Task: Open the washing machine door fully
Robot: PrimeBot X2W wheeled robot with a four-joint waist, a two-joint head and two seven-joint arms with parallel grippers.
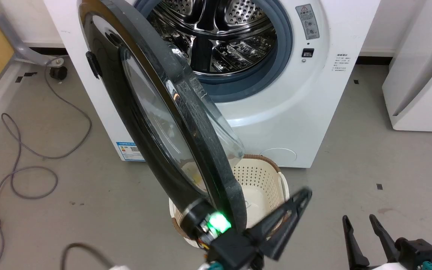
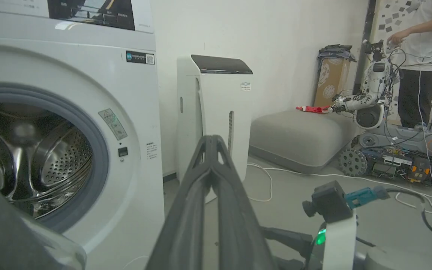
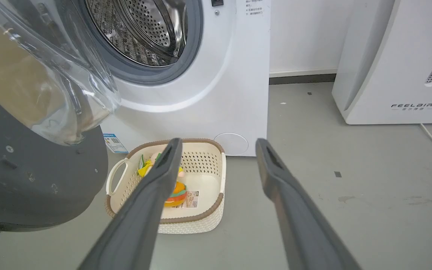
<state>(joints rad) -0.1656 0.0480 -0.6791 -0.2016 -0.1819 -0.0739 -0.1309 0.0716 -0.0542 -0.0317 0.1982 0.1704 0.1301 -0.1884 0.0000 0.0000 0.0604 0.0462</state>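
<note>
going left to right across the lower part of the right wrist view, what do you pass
washing machine door → basket → white appliance

Before us stands the washing machine [image 1: 283,112], with the washing machine door [image 1: 152,112] hinged at its left and swung out toward us, crossing in front of the left part of the drum opening [image 1: 223,37]. On the floor [image 1: 351,150] just in front of the machine we find a basket [image 1: 264,176], partly behind the door's lower edge, with small items [image 3: 176,197] in it. A second appliance [image 1: 418,75] stands to the right, apart from the machine. Cables [image 1: 13,168] lie on the floor to our left.
</note>
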